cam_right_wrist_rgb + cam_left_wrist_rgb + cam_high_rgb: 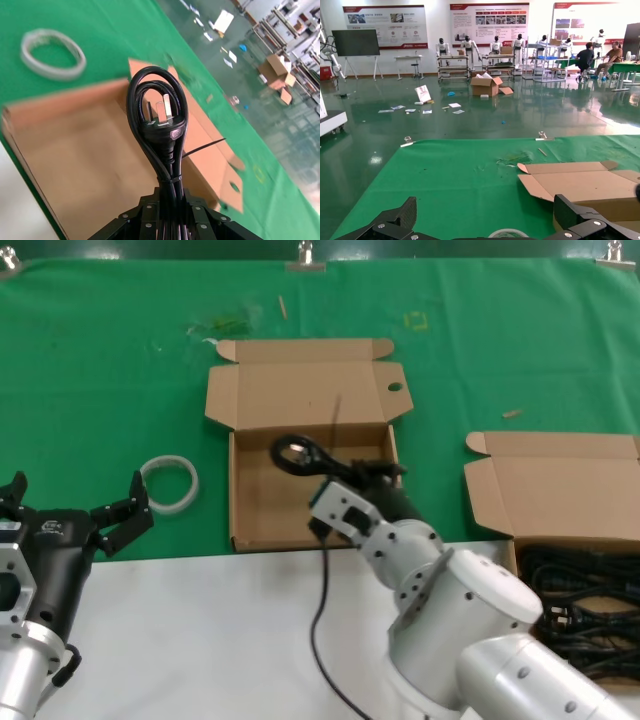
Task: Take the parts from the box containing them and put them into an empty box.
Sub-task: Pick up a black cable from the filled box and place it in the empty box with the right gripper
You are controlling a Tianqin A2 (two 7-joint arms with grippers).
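My right gripper (352, 472) is shut on a black power cord (300, 454), holding its coiled plug end above the empty box (258, 510), whose lid flap has a small round hole. The right wrist view shows the plug and loop (157, 117) sticking out past the fingers (150, 216) over the bare cardboard floor (95, 165). My right arm's own wire hangs down over the white table edge. The box containing the other parts (560, 490) stands at the right with black cords (580, 595) piled in it. My left gripper (70, 512) is open and idle at the left edge.
A white ring (168, 483) lies on the green cloth left of the empty box, also showing as the ring (509, 233) under my left gripper. The raised lids of both boxes stand at their far sides. White table surface (200, 640) runs along the front.
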